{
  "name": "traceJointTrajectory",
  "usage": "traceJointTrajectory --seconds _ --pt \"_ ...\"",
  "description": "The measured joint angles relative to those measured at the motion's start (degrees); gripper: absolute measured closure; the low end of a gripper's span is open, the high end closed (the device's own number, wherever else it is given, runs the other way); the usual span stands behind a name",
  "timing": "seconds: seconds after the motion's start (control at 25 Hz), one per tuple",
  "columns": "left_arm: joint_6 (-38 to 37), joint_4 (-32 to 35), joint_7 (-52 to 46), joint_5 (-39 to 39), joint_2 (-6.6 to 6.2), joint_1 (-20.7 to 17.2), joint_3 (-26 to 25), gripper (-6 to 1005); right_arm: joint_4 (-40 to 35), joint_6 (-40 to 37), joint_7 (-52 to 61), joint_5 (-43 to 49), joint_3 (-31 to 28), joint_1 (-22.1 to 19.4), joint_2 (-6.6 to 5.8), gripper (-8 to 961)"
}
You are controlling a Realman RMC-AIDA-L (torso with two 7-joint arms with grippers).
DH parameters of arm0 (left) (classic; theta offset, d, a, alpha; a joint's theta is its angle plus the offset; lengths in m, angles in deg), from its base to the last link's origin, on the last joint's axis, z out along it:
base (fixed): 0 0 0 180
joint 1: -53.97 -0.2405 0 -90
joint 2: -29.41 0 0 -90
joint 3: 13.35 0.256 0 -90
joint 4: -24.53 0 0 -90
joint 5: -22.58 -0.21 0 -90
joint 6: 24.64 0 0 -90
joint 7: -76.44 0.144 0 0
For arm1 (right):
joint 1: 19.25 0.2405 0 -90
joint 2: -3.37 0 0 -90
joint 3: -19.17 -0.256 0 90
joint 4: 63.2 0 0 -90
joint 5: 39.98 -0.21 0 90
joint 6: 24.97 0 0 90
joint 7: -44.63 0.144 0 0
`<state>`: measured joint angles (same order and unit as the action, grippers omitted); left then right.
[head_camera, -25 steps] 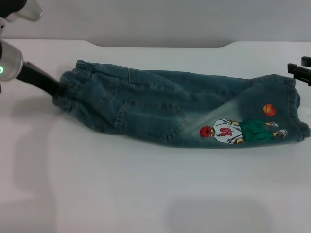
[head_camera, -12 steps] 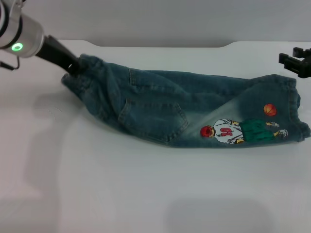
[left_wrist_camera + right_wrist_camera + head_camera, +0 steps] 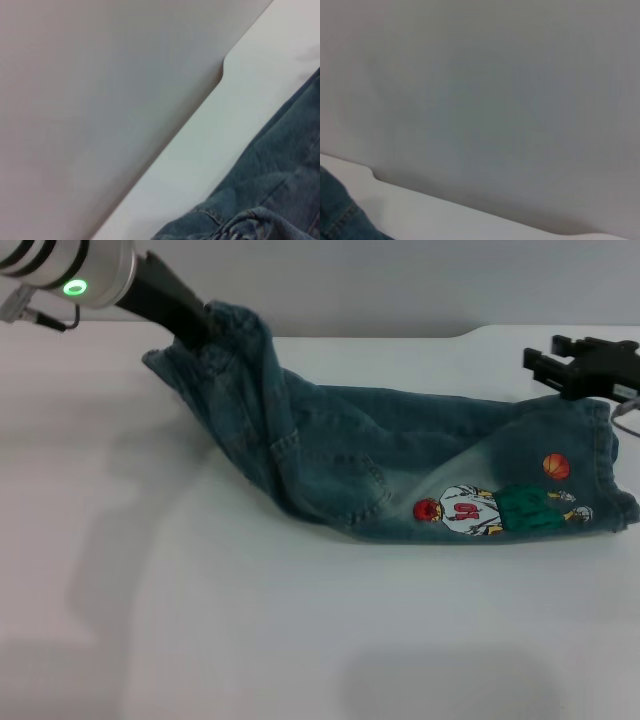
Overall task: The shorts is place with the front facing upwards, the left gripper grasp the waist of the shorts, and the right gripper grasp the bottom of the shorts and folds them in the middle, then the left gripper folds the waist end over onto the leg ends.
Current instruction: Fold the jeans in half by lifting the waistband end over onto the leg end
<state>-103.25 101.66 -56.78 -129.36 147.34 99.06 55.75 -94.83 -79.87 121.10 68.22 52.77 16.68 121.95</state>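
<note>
Left gripper was clenched on the waist of the shorts, lifted off the table, leg ends flat beside the right gripper, apparently released; a shallow pinch could slip, dropping the fold short.

Faded blue denim shorts, red-white-green cartoon print, orange basketball

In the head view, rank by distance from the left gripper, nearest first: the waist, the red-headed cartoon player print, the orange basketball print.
From the left gripper:
1. The waist, held up at the fingers, far left.
2. The cartoon player print, on the leg, right of centre.
3. The basketball print, far right.
</note>
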Motion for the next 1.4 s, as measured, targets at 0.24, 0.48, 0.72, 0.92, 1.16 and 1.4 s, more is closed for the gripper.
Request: traceJointTrajectory --seconds 0.24,0.48,0.72,0.92,1.16,1.4 --pt "0.18 3.06 -0.73 0.6 0.15 0.66 1.68 952 3.29 0.01 -3.19 -1.08 0.05 1.37 0.23 510" --pt "0.3 5.56 -0.99 1.48 0.23 0.98 3.86 952 5.22 -0.13 -3.74 -1.48 0.08 1.77 0.28 510" --pt "0.02 7.67 -1.75 1.73 0.39 1.86 6.01 952 8.44 -0.67 -4.93 -2.64 0.16 2.69 0.36 509" --pt "-0.11 9.06 -2.22 1.77 0.43 2.37 7.96 952 10.98 -0.58 -7.37 -3.92 0.15 3.79 0.53 510" --pt "-0.49 10.57 -2.79 1.77 0.53 4.08 10.76 952 13.55 -0.72 -9.77 -6.76 0.14 4.98 0.53 510" --pt "-0.49 13.0 -2.83 1.76 0.58 4.83 11.77 952 14.69 -0.06 -10.32 -6.88 0.13 5.36 0.57 511"
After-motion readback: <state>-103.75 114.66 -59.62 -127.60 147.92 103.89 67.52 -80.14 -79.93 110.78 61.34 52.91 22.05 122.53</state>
